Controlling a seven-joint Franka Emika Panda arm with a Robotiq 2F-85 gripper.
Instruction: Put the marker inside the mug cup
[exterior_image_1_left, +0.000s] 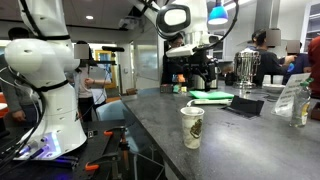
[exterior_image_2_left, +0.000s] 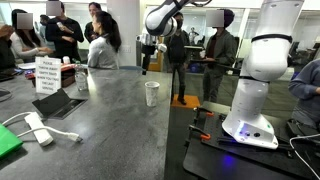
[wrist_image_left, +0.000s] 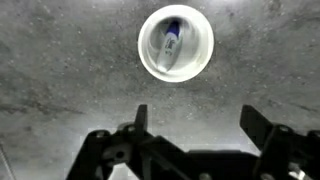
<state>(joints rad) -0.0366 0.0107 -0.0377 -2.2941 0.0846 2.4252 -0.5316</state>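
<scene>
One marker (wrist_image_left: 171, 42) inside mug cup (wrist_image_left: 148, 52), claw (wrist_image_left: 195, 113) wide and empty above, steel urn (exterior_image_1_left: 246, 66) well behind.

A steel urn (exterior_image_1_left: 246, 66), a green item (exterior_image_1_left: 210, 97) and a printed sign (exterior_image_2_left: 47, 73) sit on the gray counter (exterior_image_1_left: 240, 140).

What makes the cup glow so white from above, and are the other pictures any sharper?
Wrist view: the mug cup is overexposed against the dim grey counter, though the marker inside shows; the gripper is a dark silhouette. Both exterior views are soft, the people behind indistinct.
</scene>
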